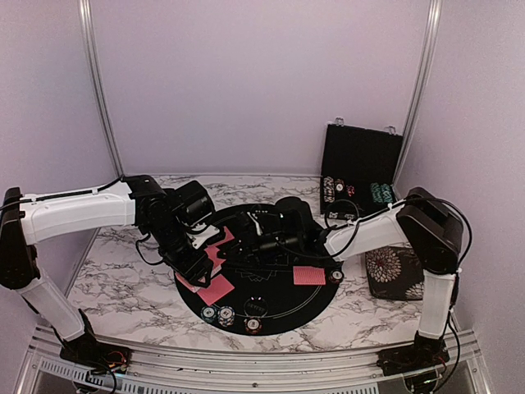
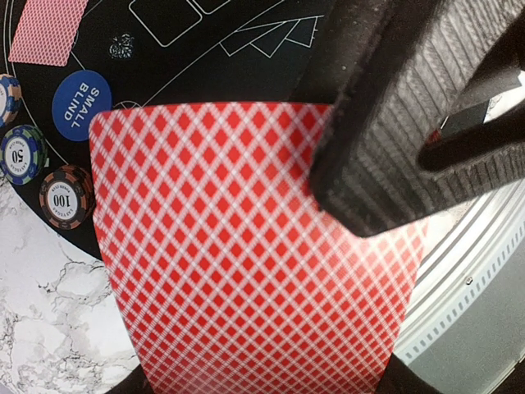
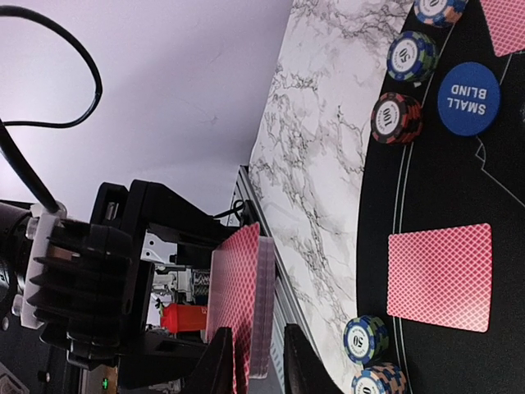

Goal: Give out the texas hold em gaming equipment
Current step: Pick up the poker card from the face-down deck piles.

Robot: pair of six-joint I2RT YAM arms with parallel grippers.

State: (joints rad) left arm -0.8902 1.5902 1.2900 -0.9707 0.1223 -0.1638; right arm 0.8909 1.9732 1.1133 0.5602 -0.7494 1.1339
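Left claw (image 1: 195,263) is clamped on the deck of red-backed cards (image 3: 246,300), holding it up off the black felt mat (image 1: 271,310), edge-on to my right claw (image 3: 258,361). The deck sits dead ahead of the right claw, slotted between its two fingers, long side running straight out along them. The fingers stand narrowly apart on either side; whether the pads bite a card, I can't tell. One dealt card (image 3: 440,277) lies flat on the mat, right of those fingers in the wrist view. My read: peeling the top card hinges on that edge-on alignment.
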